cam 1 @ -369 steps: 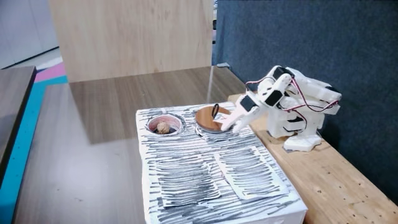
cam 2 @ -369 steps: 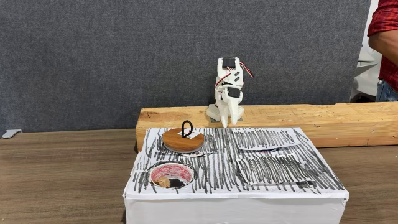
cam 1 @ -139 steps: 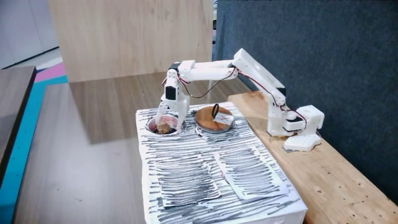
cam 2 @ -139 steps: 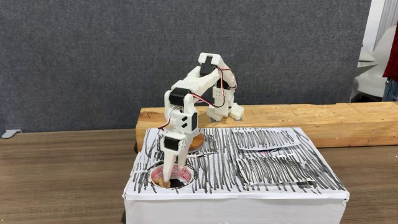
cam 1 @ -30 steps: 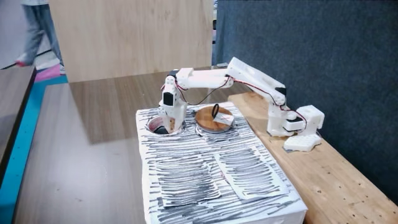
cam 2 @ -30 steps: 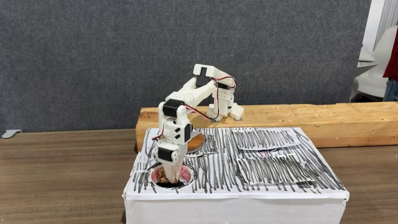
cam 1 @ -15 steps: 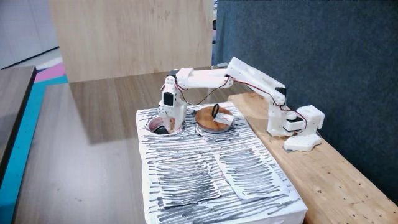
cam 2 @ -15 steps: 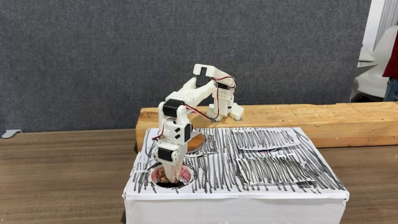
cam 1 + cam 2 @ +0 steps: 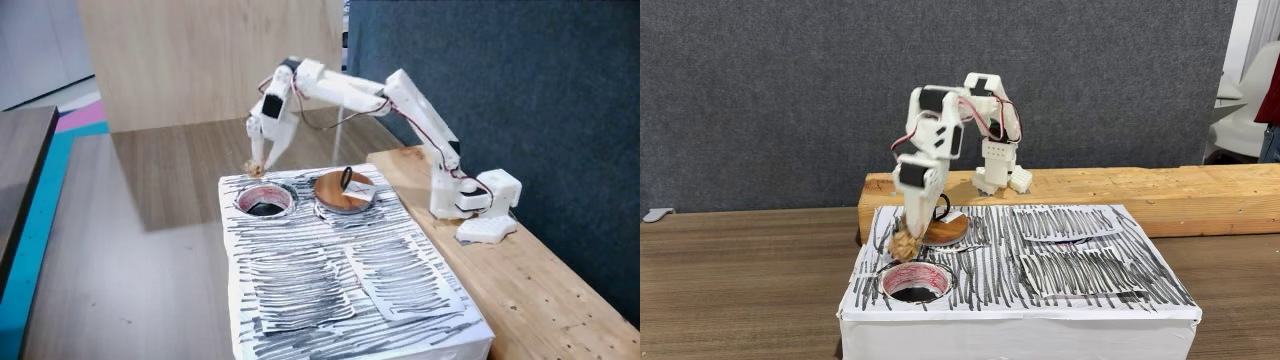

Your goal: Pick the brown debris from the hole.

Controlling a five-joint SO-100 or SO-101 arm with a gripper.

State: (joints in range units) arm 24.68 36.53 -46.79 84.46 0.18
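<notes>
Pincer (image 9: 906,243) hangs above the round hole (image 9: 915,284), clamped on the brown debris (image 9: 904,244), a small lumpy tan ball held between its 2 fingertips. In one fixed view the ball sits clear of the opening, in the air over its rear edge; in the other fixed view the pincer (image 9: 256,167) and the debris (image 9: 255,168) appear above the far left corner of the box (image 9: 330,290), past the hole (image 9: 264,203) as that camera sees it. The hole's inside looks dark, with a reddish-pink ring round its rim.

The white arm (image 9: 360,95) reaches up from its base (image 9: 470,200) on the wooden beam (image 9: 1140,190) and bends over, so the pincer points downward.

The box is white and covered with black scribbled lines. On its top, just beside the hole, lies a flat brown wooden disc (image 9: 342,190) with a black loop standing on it; in the front-facing fixed view the disc (image 9: 945,229) is partly behind the pincer. The box stands on a dark wood worktop (image 9: 740,280). At the right edge of that same view part of a person (image 9: 1270,125) shows.
</notes>
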